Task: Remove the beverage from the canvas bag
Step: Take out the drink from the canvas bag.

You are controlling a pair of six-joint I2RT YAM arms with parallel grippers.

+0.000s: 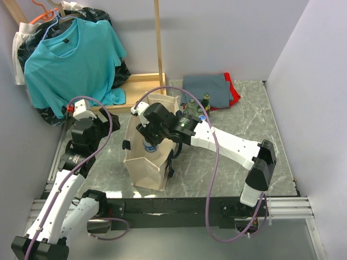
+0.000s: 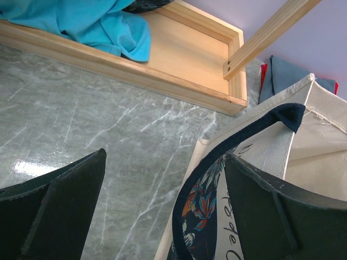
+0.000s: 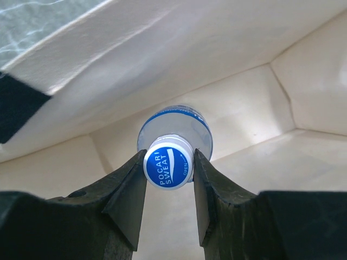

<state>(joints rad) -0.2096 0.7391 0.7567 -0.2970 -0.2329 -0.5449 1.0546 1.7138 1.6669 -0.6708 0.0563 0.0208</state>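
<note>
The beige canvas bag (image 1: pixel 145 169) stands upright mid-table, its mouth open. My right gripper (image 1: pixel 149 140) reaches down into that mouth. In the right wrist view the right gripper (image 3: pixel 169 158) is shut on the blue-and-white cap of the beverage (image 3: pixel 176 123), a clear bottle upright inside the bag (image 3: pixel 255 103). The bottle's top shows in the bag's mouth (image 1: pixel 150 147). My left gripper (image 1: pixel 119 129) is at the bag's left side. In its own view it (image 2: pixel 168 211) is open, and the bag's rim (image 2: pixel 201 145) with its black strap (image 2: pixel 191 181) lies beyond the fingers.
A wooden rack (image 1: pixel 145 79) holds a teal T-shirt (image 1: pixel 70 54), with a black plastic bag (image 1: pixel 30 46) behind it. Folded grey and red clothes (image 1: pixel 210 89) lie at the back. Glass bottles (image 1: pixel 198 106) stand just right of the canvas bag. Walls close in left and right.
</note>
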